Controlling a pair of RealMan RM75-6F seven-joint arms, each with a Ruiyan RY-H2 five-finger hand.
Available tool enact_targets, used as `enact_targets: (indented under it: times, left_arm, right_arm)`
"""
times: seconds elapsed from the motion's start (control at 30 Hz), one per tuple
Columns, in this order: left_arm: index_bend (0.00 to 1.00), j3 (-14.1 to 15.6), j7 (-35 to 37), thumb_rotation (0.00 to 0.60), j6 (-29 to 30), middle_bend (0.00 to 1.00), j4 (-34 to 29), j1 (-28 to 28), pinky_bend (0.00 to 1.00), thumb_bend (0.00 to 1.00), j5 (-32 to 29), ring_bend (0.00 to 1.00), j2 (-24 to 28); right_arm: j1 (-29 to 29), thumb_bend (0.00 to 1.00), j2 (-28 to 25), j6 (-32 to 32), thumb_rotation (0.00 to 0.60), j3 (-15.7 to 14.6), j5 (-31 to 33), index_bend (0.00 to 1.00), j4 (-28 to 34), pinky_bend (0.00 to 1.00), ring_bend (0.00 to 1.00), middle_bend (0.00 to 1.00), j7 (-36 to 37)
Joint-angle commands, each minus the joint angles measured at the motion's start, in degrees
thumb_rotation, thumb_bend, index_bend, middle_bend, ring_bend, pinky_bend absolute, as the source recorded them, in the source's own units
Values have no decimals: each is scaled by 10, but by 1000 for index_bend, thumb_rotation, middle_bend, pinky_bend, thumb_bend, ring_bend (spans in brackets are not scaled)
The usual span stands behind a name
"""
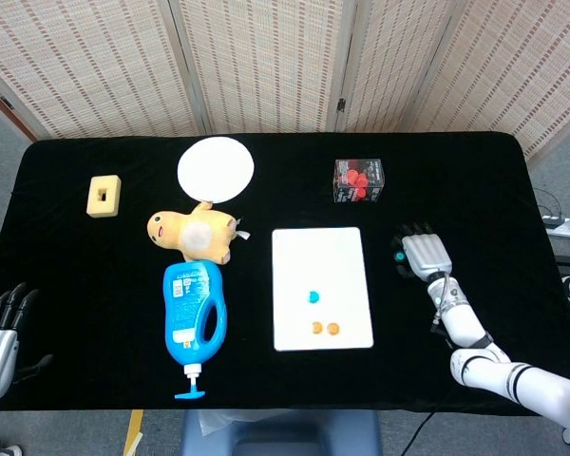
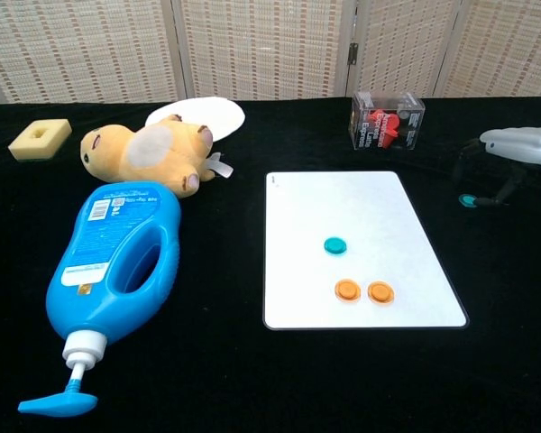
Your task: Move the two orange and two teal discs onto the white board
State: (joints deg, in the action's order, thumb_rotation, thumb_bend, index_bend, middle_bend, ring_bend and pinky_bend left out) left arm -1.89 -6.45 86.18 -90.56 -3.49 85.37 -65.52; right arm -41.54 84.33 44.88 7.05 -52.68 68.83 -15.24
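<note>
Nearest on my white board sit two orange discs, one teal disc just beyond. At three o'clock off the board, my right hand arches over the second teal disc — fingertips around it, grip uncertain. My left hand rests unclenched at eight o'clock.

Lab-like setup: black-draped table, woven screens.
</note>
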Motion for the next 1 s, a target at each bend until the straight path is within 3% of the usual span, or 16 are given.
enact_targets:
  times: [0.03,0.37,1.0]
  left_arm:
    - [0,1,-2,600,0,0,-2,1,0,90,0,0,1]
    - [0,1,-4,600,-1,0,-5,3,0,89,-5,0,2]
    - [0,0,-6,600,-4,0,-3,0,0,89,-6,0,2]
  right_arm:
    - [-4,423,16,-12,600,2,1,354,-26,0,73,140,2]
    - [-12,423,42,-36,600,11,14,375,-78,0,73,143,-1]
    - [-6,425,56,-44,600,15,12,412,-104,0,77,150,-4]
